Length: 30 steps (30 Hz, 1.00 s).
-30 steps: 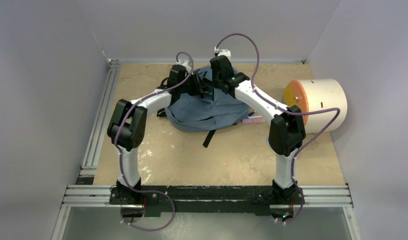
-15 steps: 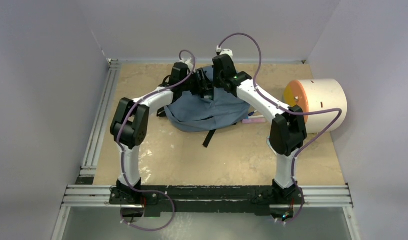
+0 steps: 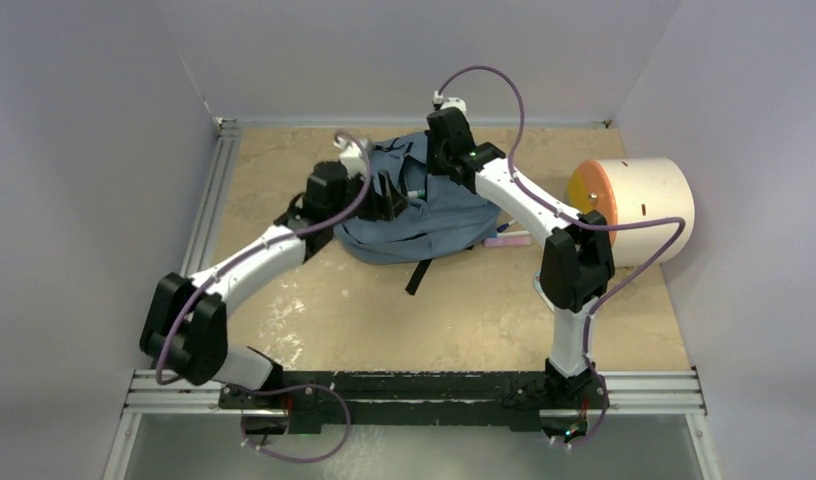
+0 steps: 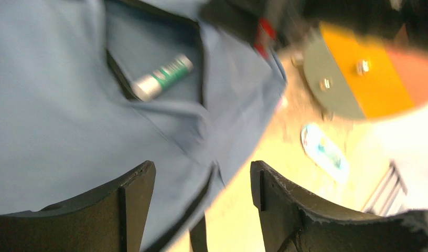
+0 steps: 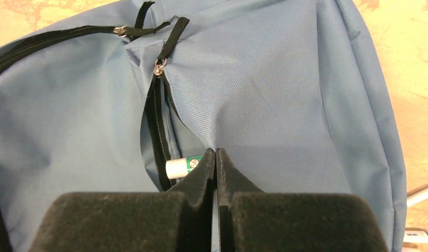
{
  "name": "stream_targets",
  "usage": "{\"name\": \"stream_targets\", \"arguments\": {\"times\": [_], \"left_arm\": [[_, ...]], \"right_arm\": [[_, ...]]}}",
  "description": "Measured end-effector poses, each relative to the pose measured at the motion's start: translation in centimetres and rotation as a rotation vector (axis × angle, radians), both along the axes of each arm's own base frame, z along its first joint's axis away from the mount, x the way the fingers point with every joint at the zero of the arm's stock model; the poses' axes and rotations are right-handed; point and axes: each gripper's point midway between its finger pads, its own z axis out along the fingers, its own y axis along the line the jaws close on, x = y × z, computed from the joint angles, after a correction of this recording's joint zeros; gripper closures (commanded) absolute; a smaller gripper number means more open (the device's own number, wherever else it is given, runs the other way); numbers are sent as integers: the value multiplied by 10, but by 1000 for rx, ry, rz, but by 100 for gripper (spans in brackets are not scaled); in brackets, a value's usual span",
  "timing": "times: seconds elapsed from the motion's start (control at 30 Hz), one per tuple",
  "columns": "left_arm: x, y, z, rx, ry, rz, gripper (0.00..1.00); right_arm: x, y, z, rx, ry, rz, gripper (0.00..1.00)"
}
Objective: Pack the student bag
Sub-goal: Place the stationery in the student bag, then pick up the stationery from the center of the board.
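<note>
- The left arm reaches low and slantwise across the tabletop (image 3: 464, 310) toward the bag's left side. The left gripper (image 4: 201, 176) has its fingers spread wide with nothing between them. From its wrist view, tabletop shows beside the blue fabric in the gap, and I cannot tell whether the fingers touch it.
- The student bag (image 3: 424, 215), a soft grey-blue backpack, lies at the far middle of the tabletop between the two grippers. Its top is bunched up higher than the rest.
- A dark zipper line runs down the bag's front and is parted into a slit. A metal zipper pull (image 5: 159, 67) sits at the upper end of the slit.
- A white tube with a green label (image 5: 183, 166), perhaps a glue stick, lies inside that open pocket. One end pokes out just beside the right gripper's fingertips.
- The right gripper (image 5: 216, 157) has its fingers pressed together on a fold of the bag's fabric, and the cloth rises to a peak at the pinch.
- A black strap (image 3: 417, 275) trails from the bag's near edge onto the tabletop.
- A thin pink thing (image 3: 506, 241) lies just beside the bag's right edge. It is too small to name.
- White-bodied markers (image 5: 420, 195) lie on the tabletop off the bag's right side.
- A white cylinder (image 3: 649, 205) lies on its side at the far right, with its orange face (image 3: 589, 195) turned toward the bag.
</note>
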Motion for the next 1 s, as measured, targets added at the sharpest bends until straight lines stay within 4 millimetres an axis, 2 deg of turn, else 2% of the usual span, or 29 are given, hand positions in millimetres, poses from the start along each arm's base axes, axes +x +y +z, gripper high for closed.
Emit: {"name": "stream_targets", "arguments": {"times": [0.13,0.23,0.33,0.5,0.57,0.67,0.9,1.0], "left_arm": [[-63,-37,-26,93,-88,-172,34],[-115,-63,-68,163,-118,-331,34],[-145,-76,-102,237,-177,-436,34],[-172,-123,-137,360,-403,-642,34],[-174,-140,-146,395,-471,-698,35],[-162,-164,-149,432,-578,-746,37],[-114,-229,-123,494,-870,-770,39],[-97,-247,-120,519,-948,-774,39]], "right_arm": [[0,0,1,9,9,17,100],[-1,1,6,18,20,35,100],[-2,3,14,29,20,58,100],[-6,5,16,25,36,79,100],[-6,4,17,23,37,83,100],[-6,4,18,22,39,87,100],[-7,4,20,31,46,105,100],[-8,5,21,36,52,117,100]]}}
